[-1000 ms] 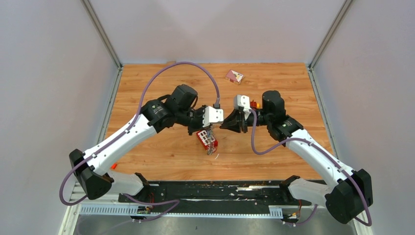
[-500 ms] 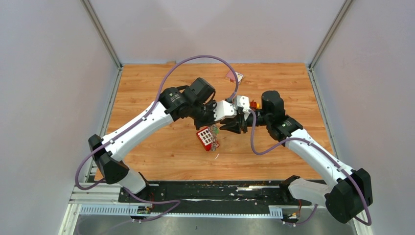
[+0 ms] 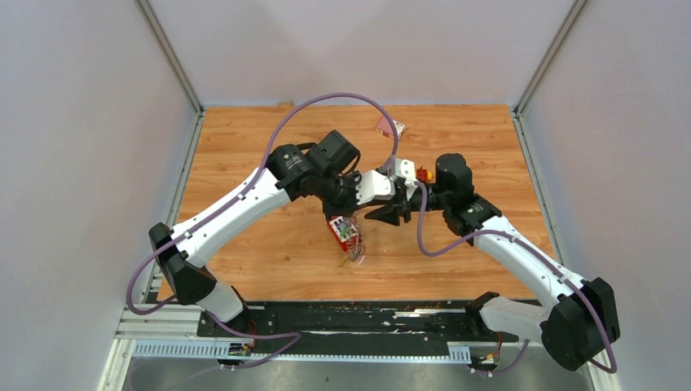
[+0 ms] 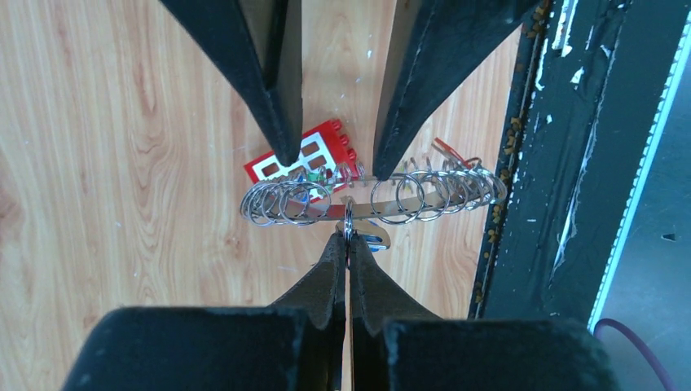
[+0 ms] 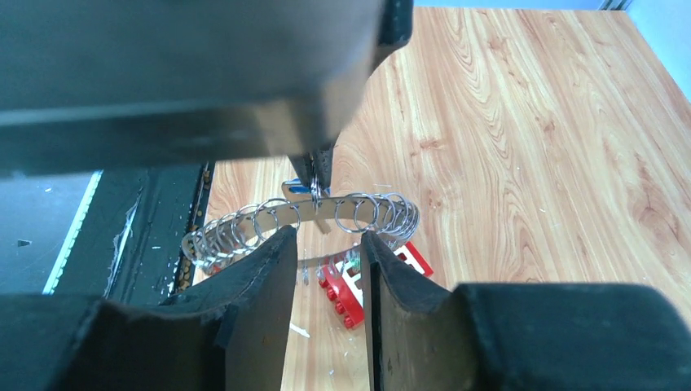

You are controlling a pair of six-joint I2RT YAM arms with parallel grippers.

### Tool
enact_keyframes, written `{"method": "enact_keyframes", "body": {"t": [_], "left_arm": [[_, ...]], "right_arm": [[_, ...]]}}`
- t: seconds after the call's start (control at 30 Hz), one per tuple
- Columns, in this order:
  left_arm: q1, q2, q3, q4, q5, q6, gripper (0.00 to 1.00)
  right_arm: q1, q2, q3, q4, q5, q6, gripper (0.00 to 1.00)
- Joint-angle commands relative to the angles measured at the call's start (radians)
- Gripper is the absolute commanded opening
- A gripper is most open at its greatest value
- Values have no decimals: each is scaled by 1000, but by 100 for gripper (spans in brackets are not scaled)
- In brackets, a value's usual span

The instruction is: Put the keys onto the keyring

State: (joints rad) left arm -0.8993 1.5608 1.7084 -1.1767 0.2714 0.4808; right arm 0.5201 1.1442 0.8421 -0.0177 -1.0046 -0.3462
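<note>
The keyring (image 4: 444,195), a flat grey band rimmed with small wire loops, hangs steeply tilted above the wooden table. My left gripper (image 4: 348,236) is shut on one small loop at its near rim, with a blue-tagged key (image 4: 376,242) beside the tips. My right gripper (image 5: 327,238) faces it from the other side, open, its fingertips (image 4: 285,155) close to the band's far edge with nothing pinched between them. In the right wrist view the keyring (image 5: 269,213) curves just beyond those tips. Other keys are too small to make out.
A red studded brick (image 3: 338,230) lies on the table under the ring, also the brick (image 5: 350,295) below my right fingers. A pink-and-white item (image 3: 389,126) sits at the far edge. The black base rail (image 3: 350,319) runs along the near edge.
The left gripper has turned, keeping the keyring beside the right gripper. The right jaws have spread apart. The ring still hangs over the brick.
</note>
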Motion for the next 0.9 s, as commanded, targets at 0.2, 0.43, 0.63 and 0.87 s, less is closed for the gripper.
{"method": "enact_keyframes", "body": {"t": [0.2, 0.43, 0.63, 0.87], "left_arm": [[-6, -137, -114, 200, 83, -8, 0], [-6, -157, -145, 229, 109, -11, 0], [-6, -154, -163, 245, 124, -21, 0], [-6, -143, -153, 248, 140, -30, 0]], "right_arm": [[-1, -2, -32, 152, -106, 101, 35], [-1, 4, -37, 182, -118, 131, 33], [-1, 18, -37, 210, -126, 163, 30], [0, 33, -41, 223, -127, 173, 25]]}}
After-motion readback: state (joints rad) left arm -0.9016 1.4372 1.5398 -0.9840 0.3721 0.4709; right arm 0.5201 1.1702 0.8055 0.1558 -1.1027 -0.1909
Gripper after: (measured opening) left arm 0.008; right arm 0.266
